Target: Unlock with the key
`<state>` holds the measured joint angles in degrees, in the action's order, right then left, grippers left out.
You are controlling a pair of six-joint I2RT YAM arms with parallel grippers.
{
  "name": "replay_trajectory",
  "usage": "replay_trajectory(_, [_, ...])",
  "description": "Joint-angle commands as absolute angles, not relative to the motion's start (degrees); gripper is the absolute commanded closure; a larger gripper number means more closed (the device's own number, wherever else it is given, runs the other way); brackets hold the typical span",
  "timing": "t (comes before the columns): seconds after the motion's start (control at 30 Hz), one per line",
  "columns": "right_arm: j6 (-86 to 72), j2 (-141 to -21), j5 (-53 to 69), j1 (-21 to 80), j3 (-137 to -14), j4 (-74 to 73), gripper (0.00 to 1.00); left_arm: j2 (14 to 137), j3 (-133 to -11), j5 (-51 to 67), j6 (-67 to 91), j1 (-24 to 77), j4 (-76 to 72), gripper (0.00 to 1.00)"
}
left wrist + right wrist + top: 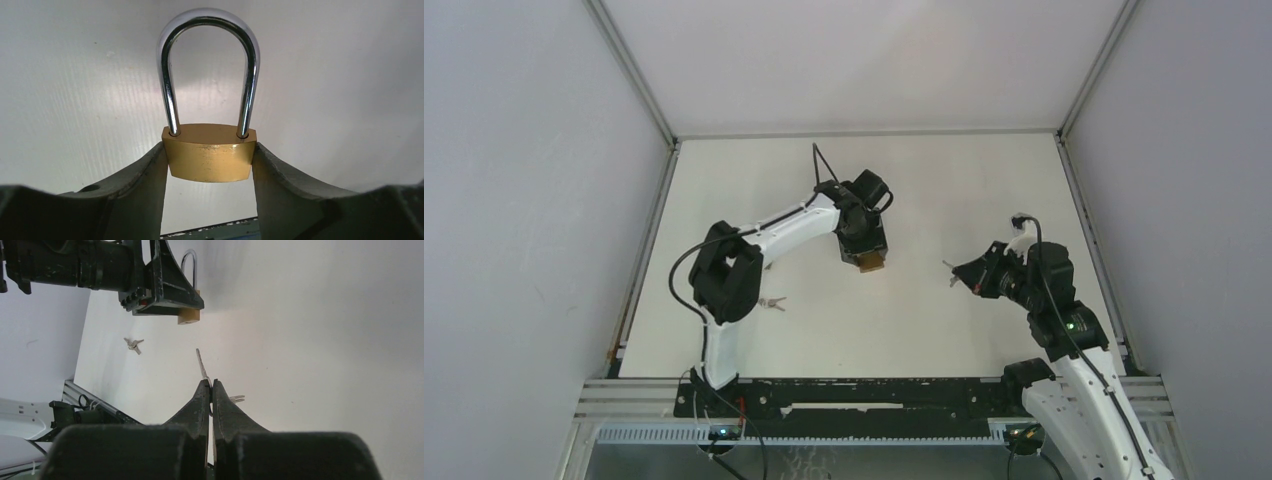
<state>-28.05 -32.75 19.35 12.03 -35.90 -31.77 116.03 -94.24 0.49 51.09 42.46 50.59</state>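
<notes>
Right gripper (210,385): nearest the lens in the right wrist view. Its two dark fingers are pressed together and clamped on the head of a key (201,362). The thin blade sticks out past the fingertips and points toward the padlock (188,315). A second small metal piece shows just beside one finger; its nature cannot be determined.

Padlock: brass body, chrome shackle (251,75). It is held by the left gripper (209,150), whose fingers stand apart and bear on the two short sides of the body. In the left wrist view both shackle legs sit in the body, so the lock reads as closed. The shackle points away from that gripper.

Key in relation to the padlock: in the top view the key lies to the right of the padlock, clearly apart from it and not touching.

Other items: a small bunch of spare keys (772,303) lies on the white table (924,180), to the left of the padlock and nearer the arm bases, close to the left arm's elbow.

The padlock is held clear of the table.
</notes>
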Motion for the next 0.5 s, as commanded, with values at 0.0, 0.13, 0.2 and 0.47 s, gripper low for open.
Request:
replay_trajectory(0.0, [-30.0, -32.3, 21.7, 12.1, -36.6, -27.2, 1.00, 108.2, -93.1, 4.3, 54.7, 41.7, 45.3, 0.79])
replay_trajectory(0.13, [-31.4, -32.2, 21.9, 13.5, -36.6, -24.7, 1.00, 105.0, -92.7, 5.1, 56.2, 41.3, 43.8, 0.92])
replay_trajectory(0.2, [-32.1, -32.4, 21.3, 14.6, -36.6, -23.4, 1.00, 103.6, -92.5, 5.4, 57.1, 41.1, 43.1, 0.99])
replay_trajectory(0.47, [-34.1, -34.3, 13.4, 23.9, -36.5, -17.8, 1.00, 96.7, -87.7, 7.3, 63.9, 40.4, 37.2, 1.00])
